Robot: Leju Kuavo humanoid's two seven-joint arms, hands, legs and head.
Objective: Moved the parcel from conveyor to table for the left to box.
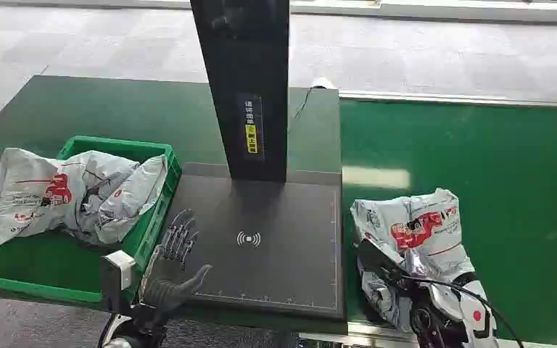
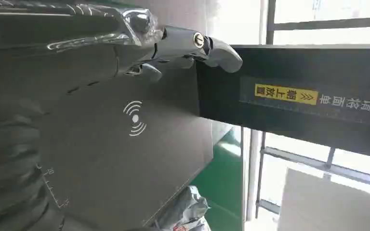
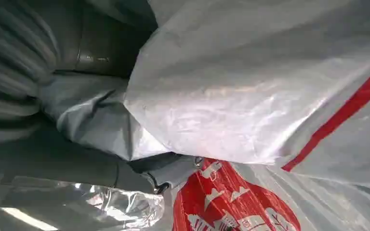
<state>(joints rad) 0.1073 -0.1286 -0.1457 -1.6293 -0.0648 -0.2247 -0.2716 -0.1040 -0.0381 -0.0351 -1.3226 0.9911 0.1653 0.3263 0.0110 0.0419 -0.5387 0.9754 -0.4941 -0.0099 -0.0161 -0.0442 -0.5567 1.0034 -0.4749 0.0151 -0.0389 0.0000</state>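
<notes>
right hand (image 1: 406,279) grips the crumpled grey plastic parcel with red print (image 1: 413,235) on the green conveyor belt (image 1: 493,167), ready to lift | left hand (image 1: 176,250) empty, fingers spread, waits over the dark scanner table (image 1: 275,268) | green plastic crate (image 1: 156,152) holds bagged parcels

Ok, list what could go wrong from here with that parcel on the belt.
1. The right hand is bunched into loose wrapping of the parcel; the slack bag may slip or sag when lifted.
2. The black post stands close to the path toward the scanner plate; a swinging parcel could clip it.
3. The left hand lies open over the plate's near corner and might get in the way.
</notes>
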